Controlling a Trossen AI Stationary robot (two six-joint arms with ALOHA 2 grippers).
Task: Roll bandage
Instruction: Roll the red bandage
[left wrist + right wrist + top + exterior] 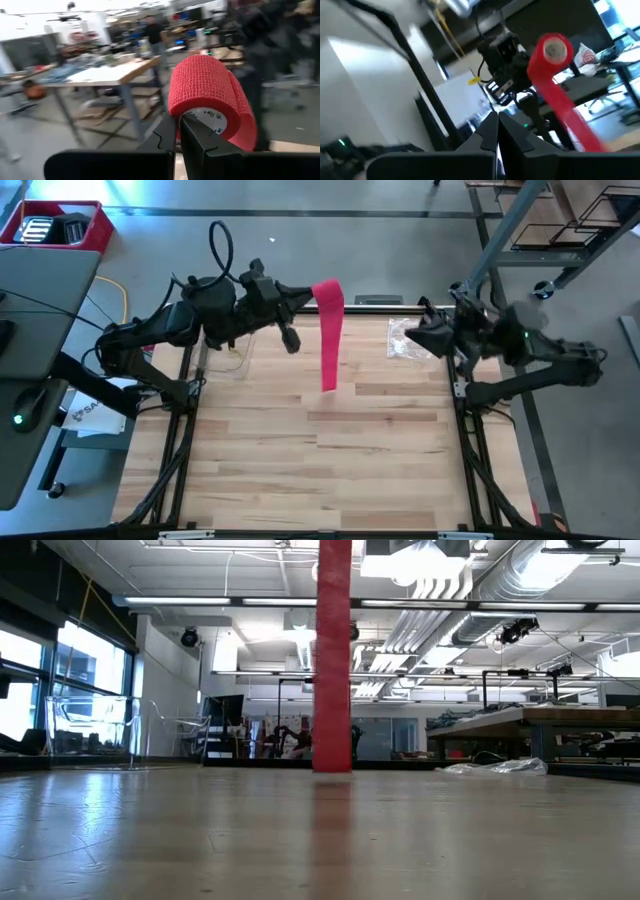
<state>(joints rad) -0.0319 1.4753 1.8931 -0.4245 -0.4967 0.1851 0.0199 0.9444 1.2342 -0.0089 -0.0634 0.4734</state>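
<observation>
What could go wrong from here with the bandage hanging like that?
1. The left gripper seems to pinch only the roll's edge on the bandage, so it might slip out.
2. The loose tail hangs free down to the table; it could swing or twist, making a skewed roll.
3. The right gripper is shut and well away, near the plastic bag, so nothing steadies the tail.

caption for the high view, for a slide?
Left gripper holds the red bandage roll aloft, its tail hanging toward the wooden table; right gripper moves, shut, beside a plastic bag.
</observation>
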